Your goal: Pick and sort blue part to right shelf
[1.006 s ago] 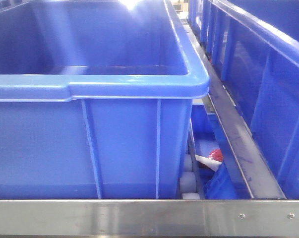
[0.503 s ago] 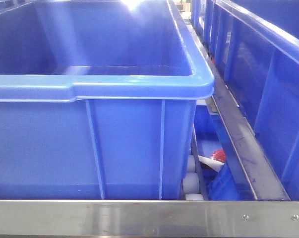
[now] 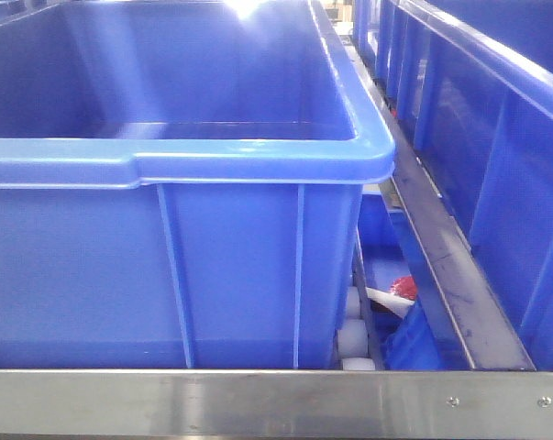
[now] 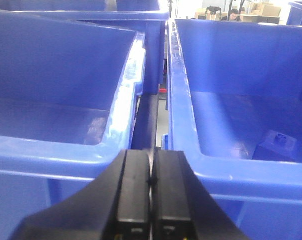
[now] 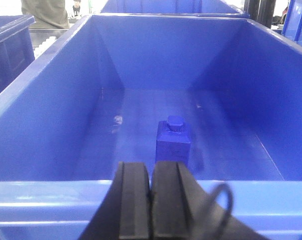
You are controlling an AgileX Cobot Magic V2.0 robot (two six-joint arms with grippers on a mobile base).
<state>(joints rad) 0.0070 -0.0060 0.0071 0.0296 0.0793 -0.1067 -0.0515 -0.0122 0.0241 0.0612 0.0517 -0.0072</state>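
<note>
Blue part upright on bin floor, untouched; R gripper above near rim, pads together, empty. L gripper likewise pressed together, holding nothing.

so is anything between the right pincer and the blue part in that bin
Yes: the bin's near wall. The right pincer sits shut, outside and low against that rim, while the blue part stands on the bin floor just beyond it. Nothing else lies on the floor around the part, so going over the rim looks workable.
</note>
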